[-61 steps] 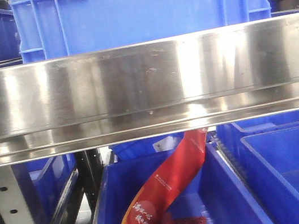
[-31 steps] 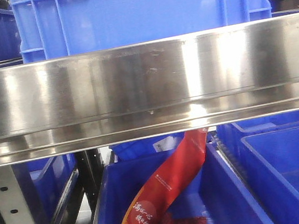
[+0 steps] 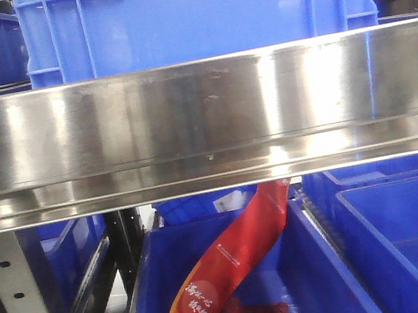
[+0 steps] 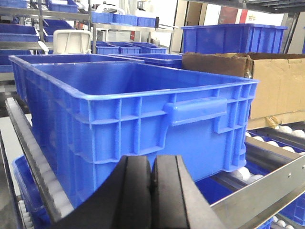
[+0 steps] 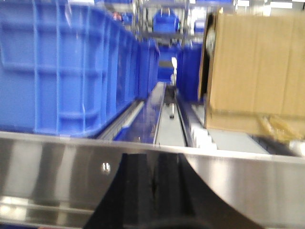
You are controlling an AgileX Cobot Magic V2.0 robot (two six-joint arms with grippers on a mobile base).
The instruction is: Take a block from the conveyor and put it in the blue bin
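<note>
Both grippers' jaws are pressed together on nothing: the left gripper faces a big blue plastic bin, the right gripper a steel rail. The conveyor shows but no block, so grabbing seems unstarted.

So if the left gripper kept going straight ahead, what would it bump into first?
Probably the big blue bin. The left gripper, shut and empty, points at its side wall just below the handle, though the gap is hard to judge.

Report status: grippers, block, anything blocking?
Left gripper shut, empty, facing a blue bin. Right gripper shut, empty, behind a steel rail. Conveyor in view, block not.
</note>
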